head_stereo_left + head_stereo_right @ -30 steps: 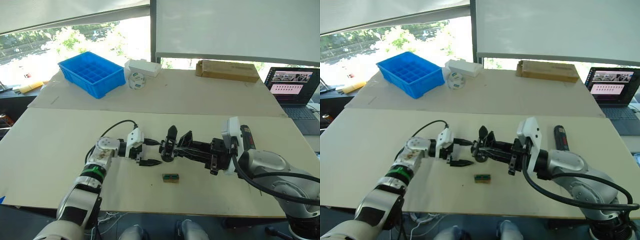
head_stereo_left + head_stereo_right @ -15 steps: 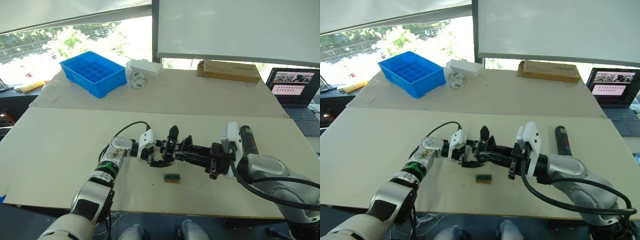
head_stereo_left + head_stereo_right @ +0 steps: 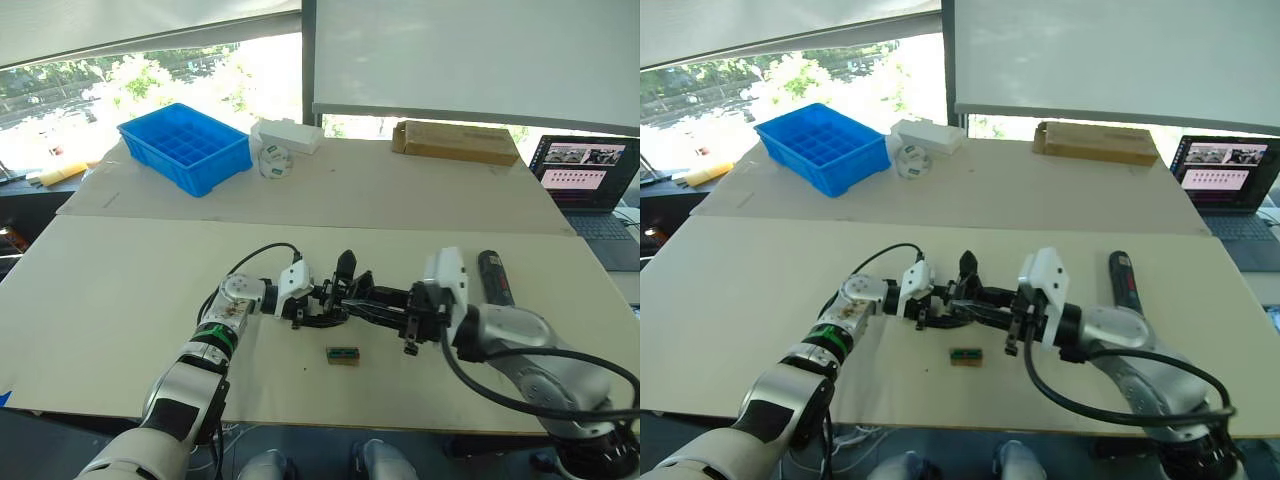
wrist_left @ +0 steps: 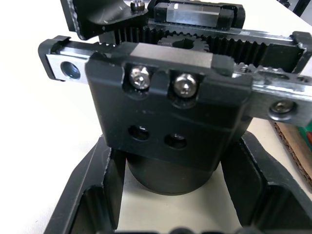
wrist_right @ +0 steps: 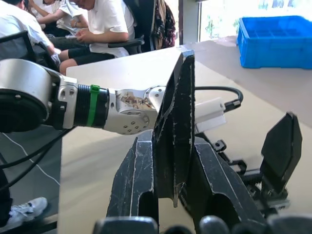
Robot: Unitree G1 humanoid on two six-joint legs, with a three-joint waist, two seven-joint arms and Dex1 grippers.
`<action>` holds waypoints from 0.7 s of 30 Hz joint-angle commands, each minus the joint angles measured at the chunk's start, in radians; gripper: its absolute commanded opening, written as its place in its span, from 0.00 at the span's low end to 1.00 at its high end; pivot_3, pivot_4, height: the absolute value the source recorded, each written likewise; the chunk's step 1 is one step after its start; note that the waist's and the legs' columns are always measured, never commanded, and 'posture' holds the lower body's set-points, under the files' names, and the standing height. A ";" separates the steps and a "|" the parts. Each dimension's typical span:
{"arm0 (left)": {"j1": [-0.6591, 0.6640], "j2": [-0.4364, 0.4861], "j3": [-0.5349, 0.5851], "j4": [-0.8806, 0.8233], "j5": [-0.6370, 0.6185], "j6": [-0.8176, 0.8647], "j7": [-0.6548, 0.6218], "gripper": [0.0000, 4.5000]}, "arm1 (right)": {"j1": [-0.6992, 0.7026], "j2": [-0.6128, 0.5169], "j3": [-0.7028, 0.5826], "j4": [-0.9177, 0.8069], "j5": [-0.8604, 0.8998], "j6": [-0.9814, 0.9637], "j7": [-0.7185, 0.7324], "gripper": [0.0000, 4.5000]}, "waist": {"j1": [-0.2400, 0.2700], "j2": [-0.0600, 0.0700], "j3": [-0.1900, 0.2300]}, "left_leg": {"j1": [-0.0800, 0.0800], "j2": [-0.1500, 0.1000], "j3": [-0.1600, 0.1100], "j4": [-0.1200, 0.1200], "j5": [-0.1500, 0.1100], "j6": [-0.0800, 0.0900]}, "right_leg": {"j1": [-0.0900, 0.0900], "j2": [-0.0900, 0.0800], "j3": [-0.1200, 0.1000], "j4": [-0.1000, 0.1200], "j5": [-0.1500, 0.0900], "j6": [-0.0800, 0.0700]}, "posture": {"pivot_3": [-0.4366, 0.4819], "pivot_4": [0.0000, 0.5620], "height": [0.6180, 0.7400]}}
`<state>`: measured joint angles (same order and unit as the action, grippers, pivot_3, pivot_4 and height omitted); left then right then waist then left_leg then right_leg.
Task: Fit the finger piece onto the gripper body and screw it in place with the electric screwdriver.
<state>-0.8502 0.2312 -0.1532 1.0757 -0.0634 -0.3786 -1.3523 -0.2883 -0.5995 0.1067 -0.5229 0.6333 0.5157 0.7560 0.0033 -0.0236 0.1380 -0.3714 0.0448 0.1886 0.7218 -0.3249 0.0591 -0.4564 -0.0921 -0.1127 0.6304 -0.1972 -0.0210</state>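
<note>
The black gripper body [image 3: 340, 293] stands on the table near the front middle, its upright finger [image 5: 280, 146] pointing up. My left gripper [image 3: 318, 308] reaches it from the left; its fingers [image 4: 92, 195] grip the round base [image 4: 173, 175] from both sides. From the right comes my right gripper [image 3: 364, 298], shut on the black tapered finger piece [image 5: 175, 117], which it holds on edge right beside the gripper body. The electric screwdriver [image 3: 495, 280] lies on the table behind my right arm.
A small green-brown block [image 3: 342, 354] lies just in front of the gripper body. At the back stand a blue bin [image 3: 185, 145], a white box [image 3: 285, 133], a tape roll [image 3: 272, 162] and a cardboard box [image 3: 455, 140]. A laptop [image 3: 585, 180] sits far right. People [image 5: 97, 24] sit beyond.
My left gripper moved right until its fingers came around the gripper body's base. My right gripper carried the finger piece left, closer to the gripper body.
</note>
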 commanded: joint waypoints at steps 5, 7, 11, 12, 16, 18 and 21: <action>0.011 -0.004 -0.001 -0.040 0.007 0.008 -0.004 0.51 | -0.100 0.067 0.063 0.154 -0.124 -0.124 0.077 0.09 | 0.000 0.000 0.000 | -0.001 0.000 0.000 0.000 0.000 0.000 | 0.000 0.000 -0.001 0.000 0.000 0.000 | 0.48 0.27 1.00; 0.013 -0.003 -0.003 -0.045 0.008 0.013 -0.004 0.51 | -0.116 0.082 0.079 0.182 -0.139 -0.123 0.090 0.09 | -0.002 0.000 0.000 | -0.001 0.000 0.000 0.001 0.000 0.000 | 0.000 0.000 -0.001 0.000 0.000 0.001 | 0.48 0.27 1.00; 0.017 -0.001 -0.006 -0.050 0.011 0.020 -0.003 0.51 | -0.125 0.107 0.120 0.217 -0.180 -0.122 0.110 0.09 | -0.003 0.000 0.000 | -0.001 0.000 0.000 0.001 0.000 0.000 | 0.000 0.000 -0.001 0.000 0.000 0.001 | 0.48 0.27 1.00; 0.019 0.001 -0.006 -0.053 0.011 0.022 -0.004 0.51 | -0.126 0.112 0.127 0.221 -0.189 -0.121 0.111 0.09 | -0.003 0.000 0.000 | -0.001 0.000 0.000 0.001 0.000 0.000 | 0.000 0.000 -0.001 0.000 0.000 0.001 | 0.48 0.27 1.00; 0.025 0.005 -0.006 -0.060 0.012 0.030 -0.006 0.51 | -0.129 0.122 0.136 0.243 -0.217 -0.117 0.118 0.09 | -0.004 0.000 0.000 | -0.001 0.000 0.000 0.001 0.000 0.000 | 0.000 0.000 -0.001 0.000 0.000 0.001 | 0.48 0.27 1.00; 0.026 0.005 -0.007 -0.062 0.013 0.032 -0.008 0.51 | -0.130 0.119 0.140 0.255 -0.232 -0.123 0.129 0.09 | -0.005 0.000 0.000 | -0.001 0.000 0.000 0.001 0.000 0.000 | 0.000 0.000 -0.001 0.000 0.000 0.001 | 0.48 0.27 1.00; 0.026 0.006 -0.007 -0.064 0.012 0.036 -0.010 0.51 | -0.132 0.113 0.141 0.278 -0.254 -0.121 0.134 0.09 | -0.007 0.000 0.000 | -0.001 0.000 0.000 0.001 0.000 0.000 | 0.000 0.000 -0.001 0.001 0.000 0.001 | 0.48 0.27 1.00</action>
<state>-0.8305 0.2364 -0.1540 1.0326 -0.0600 -0.3494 -1.3551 -0.4061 -0.4812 0.2601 -0.2366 0.3897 0.4163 0.8826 -0.0033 -0.0234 0.1380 -0.3721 0.0449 0.1886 0.7227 -0.3248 0.0589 -0.4564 -0.0925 -0.1142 0.6312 -0.1968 -0.0204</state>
